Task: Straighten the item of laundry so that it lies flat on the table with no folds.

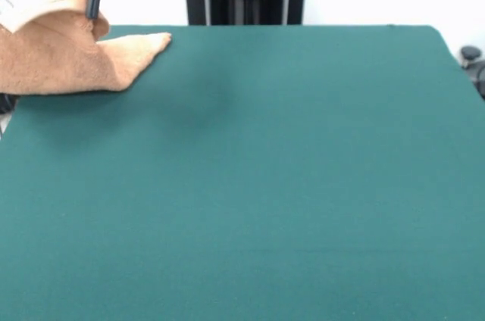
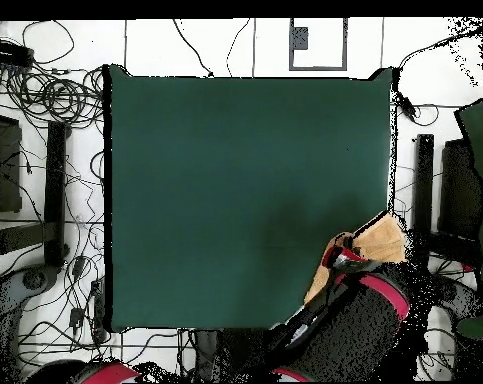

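Towel (image 1: 64, 60) not yet flat — bunched and folded at the table's (image 1: 265, 185) far corner beside the robot's base, one edge lifted, gripper (image 1: 92, 10) pinched shut on it — spreading and smoothing all remain.

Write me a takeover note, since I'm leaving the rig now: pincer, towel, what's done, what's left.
Pincer: shut on the towel, pinching its upper edge and holding that part raised.
Towel: at the table's far corner on the left of the front view, bunched and folded, one tip stretched out onto the felt, part of it over the table edge. In the overhead view it shows beside the arm, at the right near the base.
Done: towel gripped and lifted.
Left: bring it onto the table, spread it flat with no folds, release.
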`<state>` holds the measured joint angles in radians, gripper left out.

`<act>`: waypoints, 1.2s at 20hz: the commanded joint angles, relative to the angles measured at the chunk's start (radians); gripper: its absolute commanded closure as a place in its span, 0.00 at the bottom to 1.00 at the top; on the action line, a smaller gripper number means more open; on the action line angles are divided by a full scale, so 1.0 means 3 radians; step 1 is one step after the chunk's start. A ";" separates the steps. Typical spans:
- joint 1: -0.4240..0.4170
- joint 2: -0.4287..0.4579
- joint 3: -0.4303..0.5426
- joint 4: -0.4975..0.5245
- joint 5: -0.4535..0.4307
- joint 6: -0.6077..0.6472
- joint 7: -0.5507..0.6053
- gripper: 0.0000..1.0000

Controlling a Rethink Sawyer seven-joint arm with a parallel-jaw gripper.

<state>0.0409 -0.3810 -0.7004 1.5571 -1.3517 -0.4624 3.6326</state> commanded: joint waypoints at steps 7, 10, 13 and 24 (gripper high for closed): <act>0.0309 0.0289 0.0611 -0.0119 -0.0696 0.0037 0.1961 1.00; 0.0311 0.0267 0.0676 -0.0100 -0.0693 -0.0055 0.1961 1.00; 0.0174 0.0158 0.0829 -0.0058 -0.0518 -0.0163 0.1467 1.00; -0.0195 -0.0197 0.1216 0.0173 0.0135 -0.0322 0.0399 1.00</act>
<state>0.0144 -0.4312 -0.5593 1.5571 -1.4672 -0.4565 3.8177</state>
